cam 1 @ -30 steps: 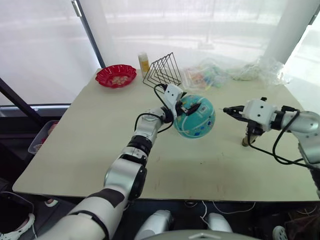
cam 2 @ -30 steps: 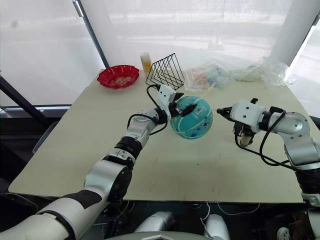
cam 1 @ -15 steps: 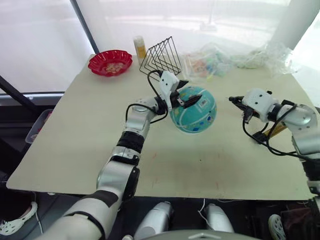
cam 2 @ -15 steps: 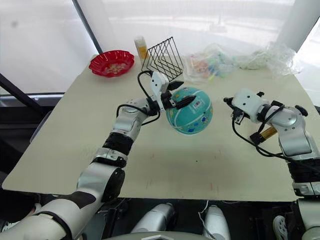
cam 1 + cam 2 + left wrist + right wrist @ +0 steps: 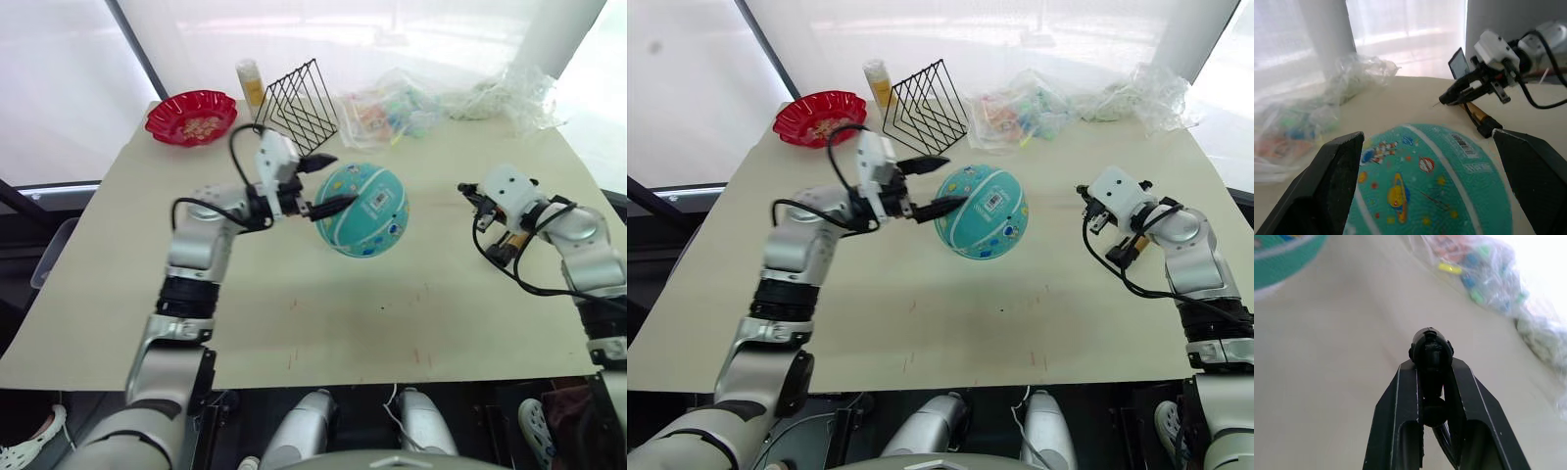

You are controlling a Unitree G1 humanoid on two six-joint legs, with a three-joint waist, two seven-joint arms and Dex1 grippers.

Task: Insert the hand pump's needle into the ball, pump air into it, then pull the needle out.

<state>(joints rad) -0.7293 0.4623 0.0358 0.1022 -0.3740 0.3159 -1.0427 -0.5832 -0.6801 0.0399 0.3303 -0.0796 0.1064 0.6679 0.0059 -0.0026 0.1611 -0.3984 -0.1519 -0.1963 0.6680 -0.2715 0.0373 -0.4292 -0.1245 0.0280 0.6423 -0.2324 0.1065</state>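
At the centre of the beige surface (image 5: 323, 313) rests the round teal-blue ball with white stripes and cartoon prints (image 5: 361, 209), with the left hand (image 5: 324, 183) spread wide just beside it, one black finger (image 5: 333, 205) at its side. Well apart on the right, the right hand (image 5: 1433, 382) is closed on the black tip of the thin black hose (image 5: 1431, 350). The bronze-gold hand pump (image 5: 1131, 246) lies on the surface beside that arm; a red scalloped bowl (image 5: 192, 116) and black wire rack (image 5: 300, 94) stand along the far edge.

Left gripper (image 5: 325, 183) agape; right gripper (image 5: 1433, 363) clamped.
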